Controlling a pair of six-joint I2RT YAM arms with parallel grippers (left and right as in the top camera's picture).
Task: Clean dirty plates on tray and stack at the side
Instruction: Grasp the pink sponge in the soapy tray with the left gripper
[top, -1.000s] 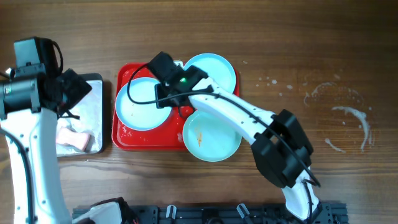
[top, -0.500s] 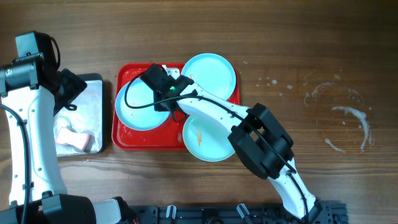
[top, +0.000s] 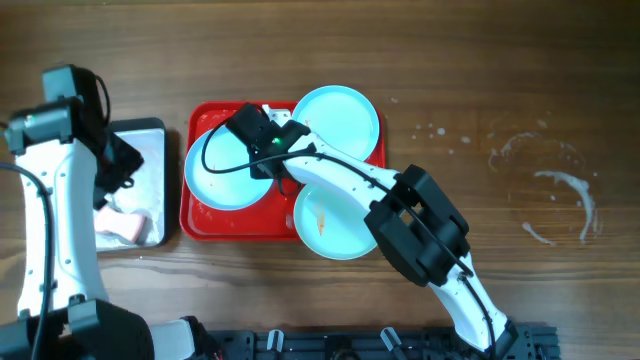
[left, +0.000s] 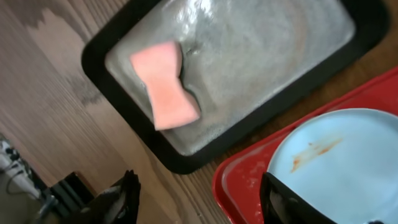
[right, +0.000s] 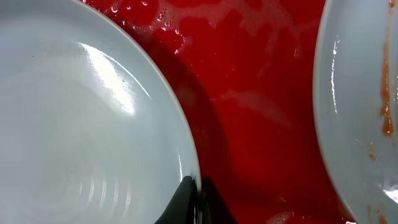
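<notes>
A dark wooden counter (top: 480, 80) is seen from overhead. A red tray (top: 197, 218) is set near its centre, and a black-rimmed metal tray (top: 148, 170) is placed just beside it at nine o'clock. White smears (top: 588, 205) are spread at three o'clock.

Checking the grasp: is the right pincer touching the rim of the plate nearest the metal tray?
Touching. The right wrist view shows the right pincer pinched shut on the edge of that plate, over the red tray.

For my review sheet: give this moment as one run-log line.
right jaws: shut on left plate rim | left jaws: open, empty, above metal tray holding pink sponge | stacking: not started
</notes>
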